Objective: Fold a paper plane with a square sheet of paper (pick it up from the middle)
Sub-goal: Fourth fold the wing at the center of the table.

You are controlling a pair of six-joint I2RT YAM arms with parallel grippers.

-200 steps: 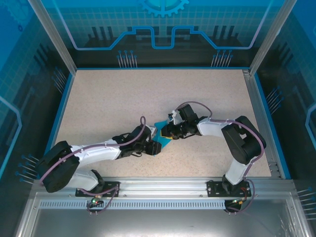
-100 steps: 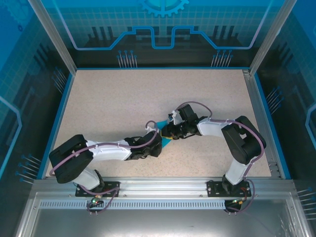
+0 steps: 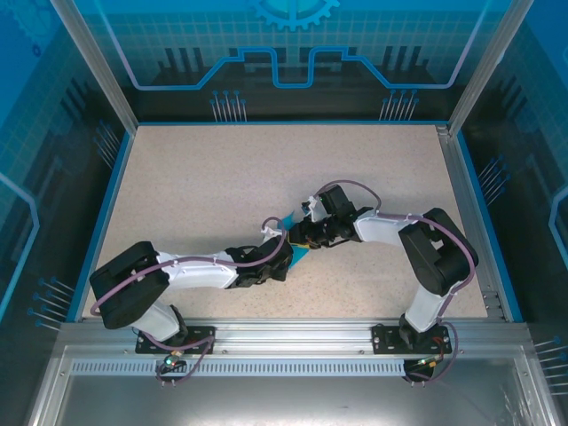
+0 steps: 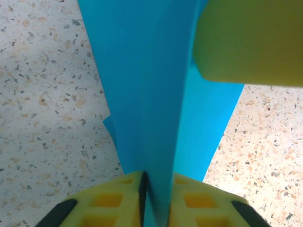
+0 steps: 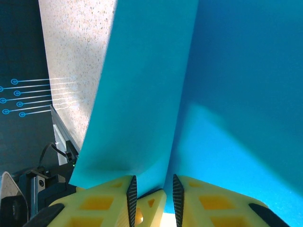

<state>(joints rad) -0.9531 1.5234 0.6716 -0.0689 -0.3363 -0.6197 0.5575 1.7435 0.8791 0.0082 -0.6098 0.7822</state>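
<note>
**While two grippers share one thin sheet, a tear is the worry**

Because both arms meet over the middle of the table [image 3: 204, 186], the teal sheet [image 3: 299, 256] lies between them on the surface, with a flap raised. The left gripper [image 3: 280, 259] has its jaws drawn close on the lower edge. In the left wrist view the folded sheet [image 4: 151, 94] runs straight into the slit between that gripper's [image 4: 158, 189] pads. The right gripper [image 3: 303, 237] is still part open, with the paper [image 5: 156, 94] passing between its [image 5: 151, 189] pads.

I'd say the danger is the arms pulling against each other. Any drift apart or twist could rip paper this thin, or drag it out of one grip. Pushing together instead would buckle it and put a crease where none is wanted.

From overhead the grippers cover most of the sheet, so its outline is hard to read. How many folds are made I cannot tell. A yellow pad [image 4: 251, 42] blocks the upper corner of the left wrist view. Up close the paper crowds the right wrist view, so its far edge is cut off.
</note>
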